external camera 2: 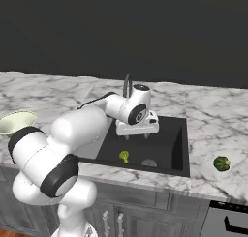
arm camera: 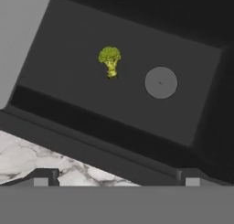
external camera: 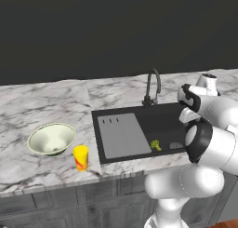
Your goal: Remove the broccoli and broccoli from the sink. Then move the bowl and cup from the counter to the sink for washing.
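You have the gripper (external camera 2: pixel 137 132) poised above the sink (external camera 2: pixel 180 149) with its jaws spread wide and nothing between them, apparently lined up for the yellowish-green broccoli (arm camera: pixel 109 60) lying on the basin floor just beside the round drain (arm camera: pixel 160 82). The darker broccoli (external camera 2: pixel 222 163) already sits on the counter (external camera 2: pixel 213 120) right of the sink, so that half looks done. The bowl (external camera: pixel 51 138) and cup (external camera: pixel 81 157) wait close together on the white marble left of the sink, under a dark wall.
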